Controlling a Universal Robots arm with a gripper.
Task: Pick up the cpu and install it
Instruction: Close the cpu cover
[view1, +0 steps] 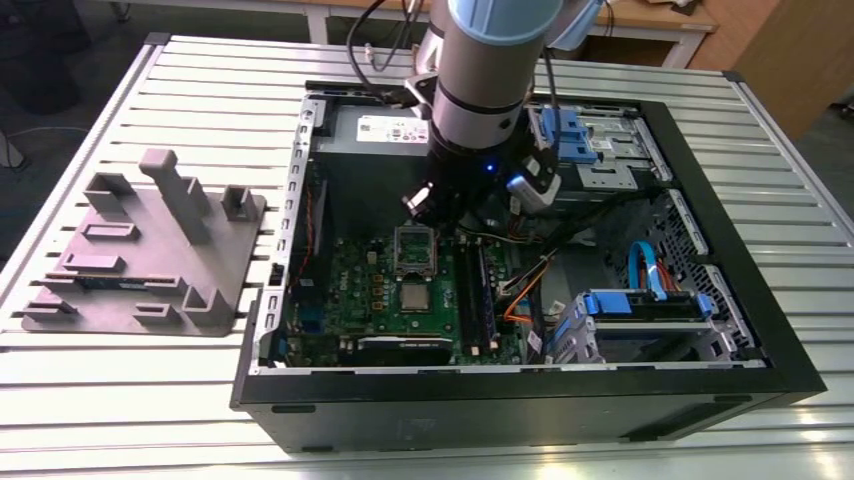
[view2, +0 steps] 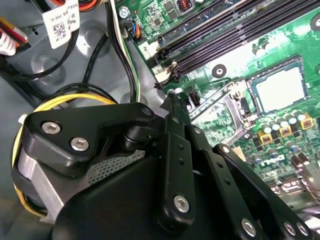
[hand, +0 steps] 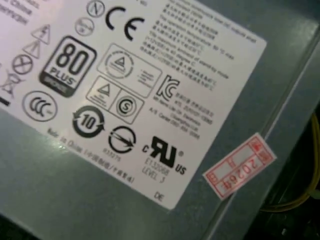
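The cpu, a small silver square, lies flat in the socket on the green motherboard inside the open computer case. In the second wrist view the cpu sits framed by the socket. The socket's metal hold-down frame stands raised just behind it. My gripper hangs from the arm above the board, behind that raised frame and apart from the cpu. The second wrist view shows the gripper as black linkages ending near the board's edge and the frame.
A grey power supply box with a white label lies close under the wrist at the case's back. Memory slots, orange and blue cables and a blue drive cage crowd the exterior view's right. A grey plastic tray sits outside the case.
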